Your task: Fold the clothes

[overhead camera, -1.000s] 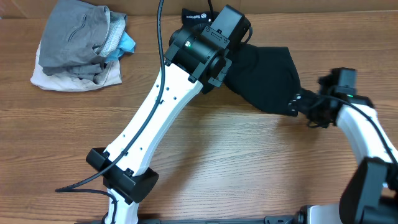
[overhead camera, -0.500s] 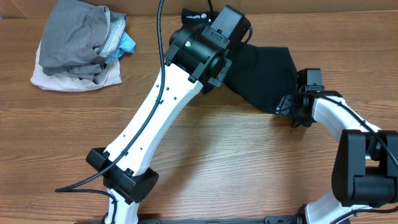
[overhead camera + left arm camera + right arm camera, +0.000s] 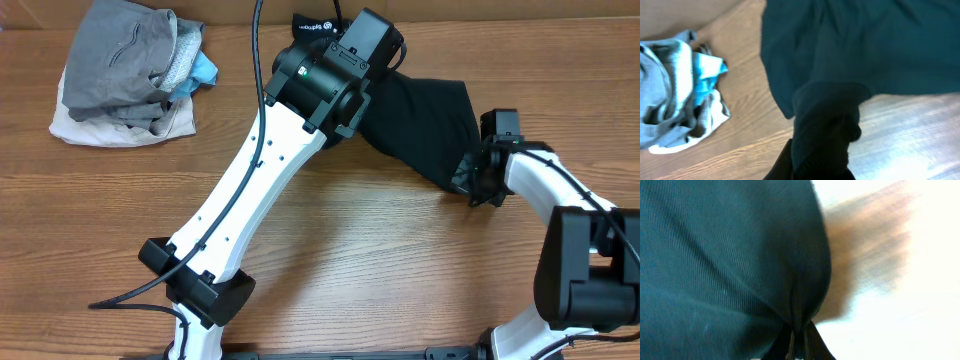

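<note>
Overhead hid both grips. Wrist views showed the right claw pinched shut on the clothes, the left claw clamped on fabric bunched over it.

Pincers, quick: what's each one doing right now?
Left pincer: shut on the black garment.
Right pincer: shut on the same garment's edge.

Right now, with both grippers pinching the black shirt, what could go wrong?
The right gripper holds only a thin pinch at the edge of the shirt; a pull could slip it free. Cloth is bunched over the left gripper, so the fold may come out wrinkled.
</note>
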`<action>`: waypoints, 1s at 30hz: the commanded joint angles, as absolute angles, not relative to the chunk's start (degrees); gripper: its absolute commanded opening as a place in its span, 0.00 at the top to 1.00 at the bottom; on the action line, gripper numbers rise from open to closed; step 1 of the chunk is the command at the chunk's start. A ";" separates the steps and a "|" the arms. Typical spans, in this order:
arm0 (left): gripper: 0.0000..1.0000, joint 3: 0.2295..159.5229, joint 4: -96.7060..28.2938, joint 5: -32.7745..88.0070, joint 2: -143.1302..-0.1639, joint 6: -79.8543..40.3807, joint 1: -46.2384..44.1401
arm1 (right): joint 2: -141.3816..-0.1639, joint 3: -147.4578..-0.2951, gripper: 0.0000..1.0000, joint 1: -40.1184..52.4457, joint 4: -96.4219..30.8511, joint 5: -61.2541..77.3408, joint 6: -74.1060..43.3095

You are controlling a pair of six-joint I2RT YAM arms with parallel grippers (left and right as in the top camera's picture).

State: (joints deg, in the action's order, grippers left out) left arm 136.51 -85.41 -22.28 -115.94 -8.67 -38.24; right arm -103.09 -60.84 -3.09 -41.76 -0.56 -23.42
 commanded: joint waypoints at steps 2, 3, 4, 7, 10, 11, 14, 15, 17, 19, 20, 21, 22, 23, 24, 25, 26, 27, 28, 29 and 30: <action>0.96 139.31 -83.68 -30.44 -111.33 -9.21 -38.15 | -94.19 -71.85 0.96 -7.81 -53.06 -0.40 -23.68; 0.96 139.79 -83.48 -31.05 -110.54 -9.21 -38.13 | -92.84 -74.17 0.96 -8.71 -56.34 -0.05 -23.09; 0.96 140.25 -83.26 -31.77 -109.75 -9.21 -38.15 | -91.33 -77.21 0.96 -9.80 -60.42 0.80 -21.80; 0.96 141.29 -83.13 -32.82 -107.24 -9.17 -38.13 | -88.60 -85.27 0.96 -12.53 -71.33 2.59 -18.20; 0.96 141.29 -83.99 -33.85 -104.97 -8.97 -38.13 | -87.24 -92.53 0.96 -14.61 -82.37 2.68 -15.25; 0.96 141.29 -84.42 -34.26 -104.57 -8.97 -38.15 | -87.00 -93.91 0.96 -14.94 -84.58 2.63 -14.52; 0.96 141.29 -86.15 -35.35 -104.07 -8.99 -38.13 | -86.39 -96.38 0.96 -15.51 -89.12 2.63 -12.97; 0.96 141.27 -86.61 -35.33 -104.07 -9.02 -38.15 | -86.19 -96.44 0.96 -15.51 -89.58 2.61 -12.95; 0.96 141.12 -87.35 -34.85 -104.27 -9.06 -38.13 | -86.15 -96.40 0.96 -15.51 -90.06 2.61 -12.95; 0.96 140.75 -88.14 -34.94 -104.53 -9.06 -38.13 | -86.15 -96.33 0.96 -15.51 -89.89 2.66 -12.99; 0.96 140.66 -88.49 -34.94 -104.75 -9.06 -38.06 | -86.15 -96.33 0.96 -15.51 -89.69 2.66 -12.99; 0.96 140.62 -88.84 -34.89 -105.08 -9.08 -37.80 | -86.15 -96.33 0.96 -15.51 -89.45 2.68 -13.04; 0.96 140.62 -89.21 -34.89 -105.41 -9.08 -37.67 | -86.15 -96.33 0.96 -15.51 -89.23 2.68 -13.04; 0.96 140.62 -89.52 -34.89 -105.71 -9.10 -37.36 | -86.15 -96.33 0.96 -15.51 -88.88 2.70 -13.04; 0.96 140.62 -89.73 -34.81 -106.00 -9.30 -37.17 | -86.15 -96.33 0.96 -15.51 -88.55 2.70 -13.04; 0.96 140.62 -89.80 -34.46 -106.19 -9.43 -36.75 | -86.15 -96.33 0.96 -15.51 -88.25 2.68 -13.04; 0.96 140.62 -89.80 -33.98 -106.37 -9.45 -36.49 | -86.15 -96.33 0.96 -15.51 -87.72 2.70 -13.04; 0.96 140.62 -89.73 -32.86 -106.45 -9.45 -35.94 | -86.15 -96.33 0.96 -15.51 -86.98 2.70 -13.04; 0.96 140.62 -89.62 -32.05 -106.56 -9.45 -35.62 | -86.15 -96.33 0.96 -15.51 -86.32 2.70 -13.06; 0.96 140.62 -89.52 -31.20 -106.61 -9.45 -35.11 | -86.15 -96.33 0.96 -15.51 -85.52 2.74 -13.06; 0.96 140.62 -89.49 -30.48 -106.67 -9.43 -34.61 | -86.15 -96.33 0.96 -15.51 -84.82 2.90 -13.04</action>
